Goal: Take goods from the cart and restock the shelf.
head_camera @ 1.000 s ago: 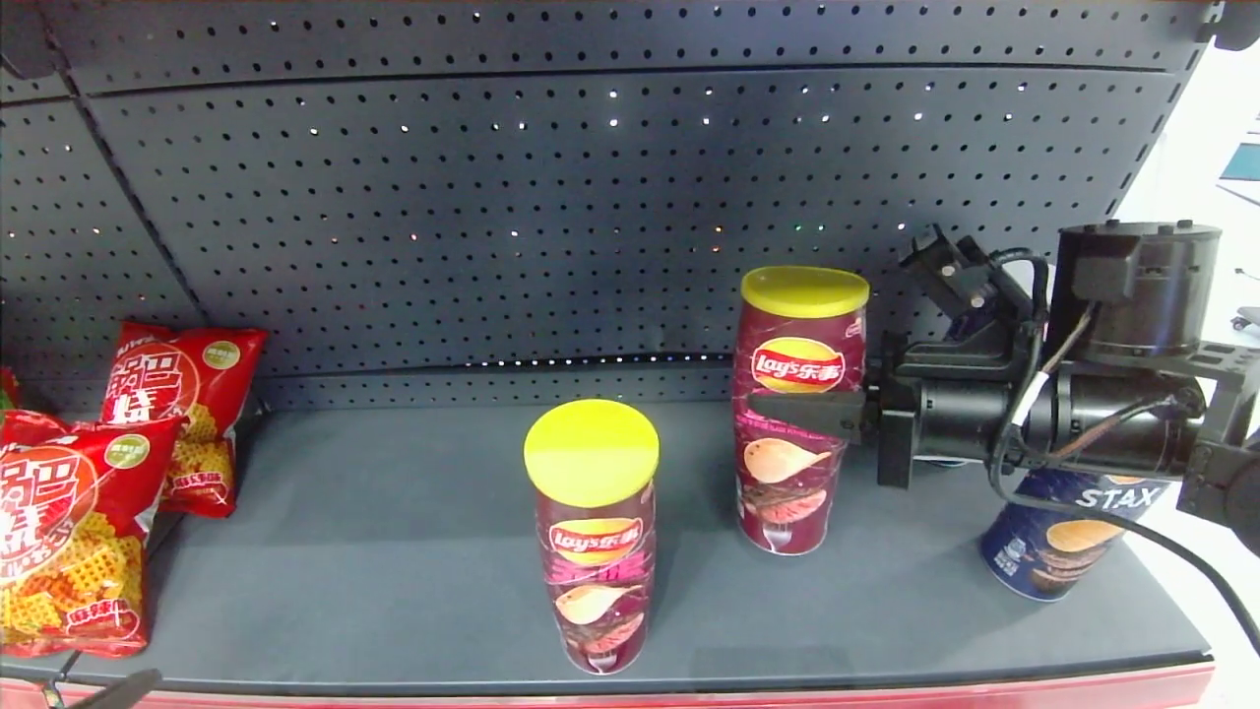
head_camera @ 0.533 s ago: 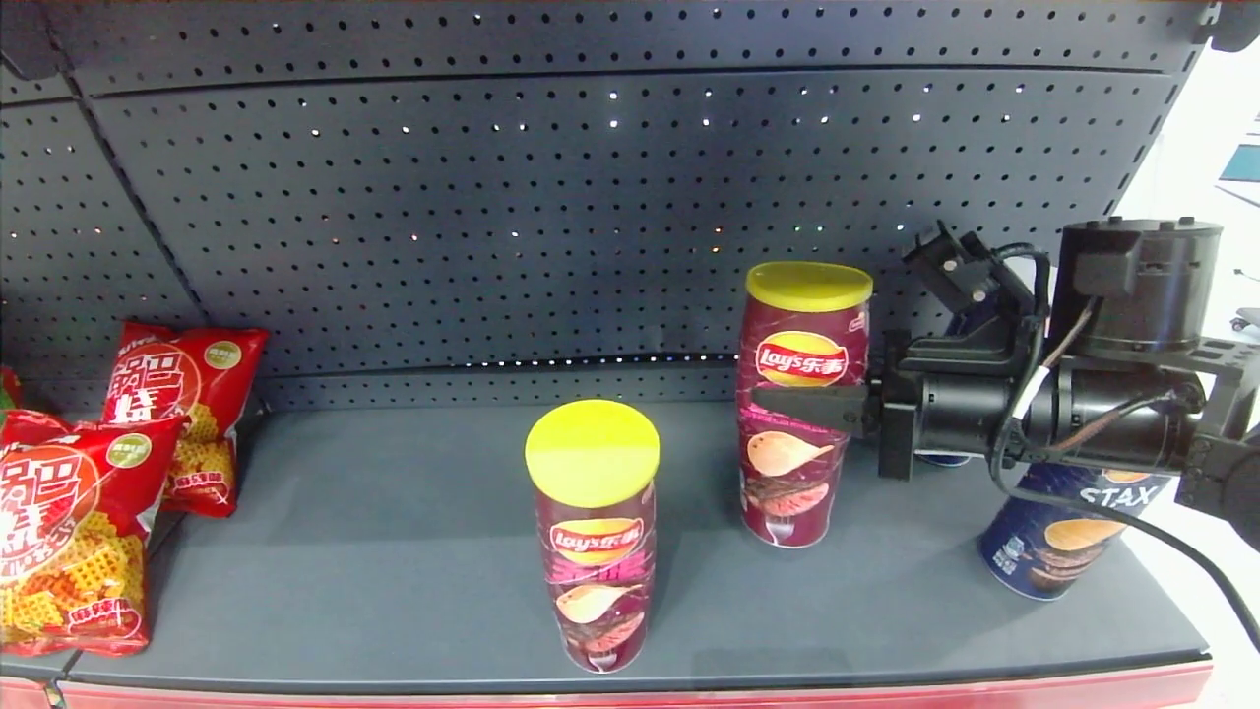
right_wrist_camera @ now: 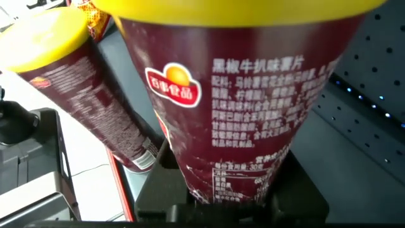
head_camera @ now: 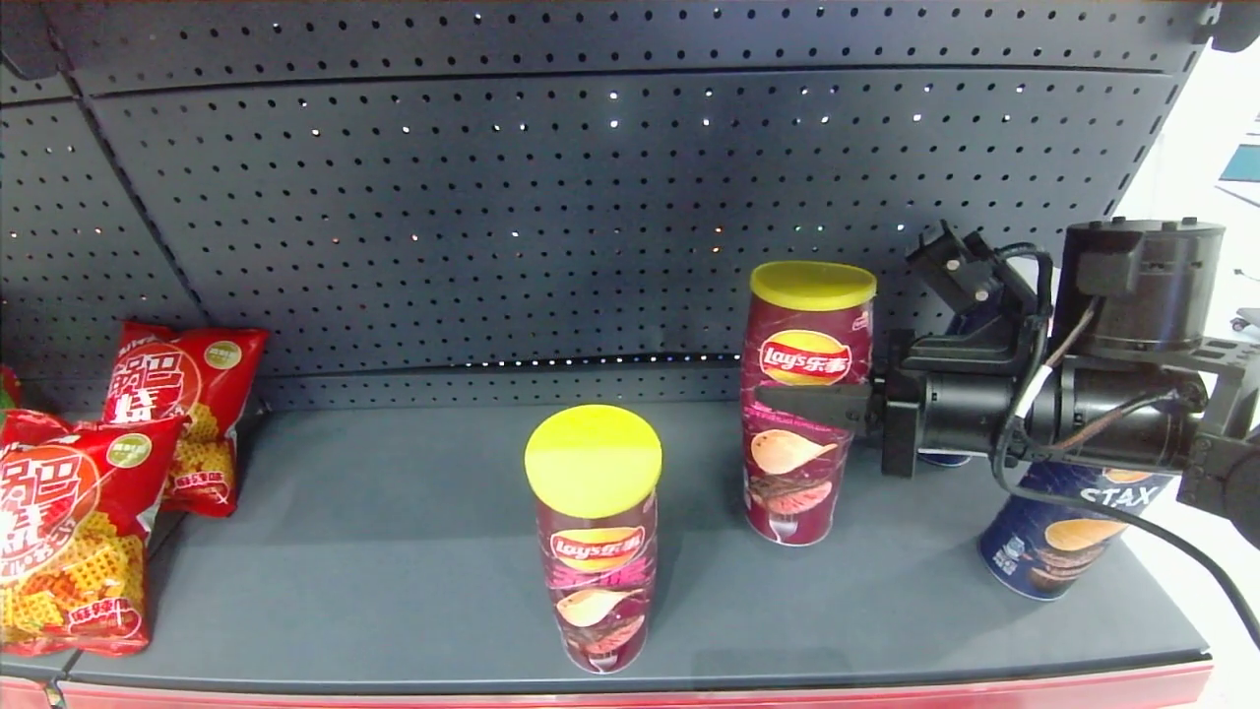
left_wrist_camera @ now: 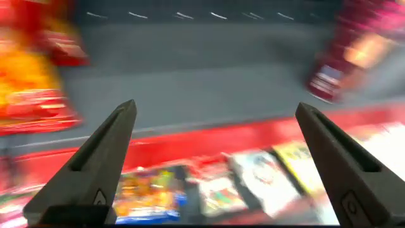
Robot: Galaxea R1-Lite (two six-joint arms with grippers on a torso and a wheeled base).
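Our right pincer is clamped across the middle of the maroon can, which stands upright right of centre in the head view, well back on the shelf and near the pegboard panel. We cannot tell whether its base is already down on the shelf.

The main risk, as we judge it, is letting go too early. If the base is not seated, the tall can could drop a little and topple, perhaps toward the second maroon can at lower centre. Pulling back is the other hazard: the blue can sits directly under our forearm at the right of the frame, and a low withdrawal could clip it. A finger dragging on the label as we open could also tip the can.

Our left pincer is spread wide and holds nothing, hanging over the packaged goods below the shelf's red edge.

Against the earlier head views, the maroon can has crept slightly right and up in the frame, toward the panel. The dark pincer tip at the lower left corner a second ago is gone. The snack bags at the left have not moved.
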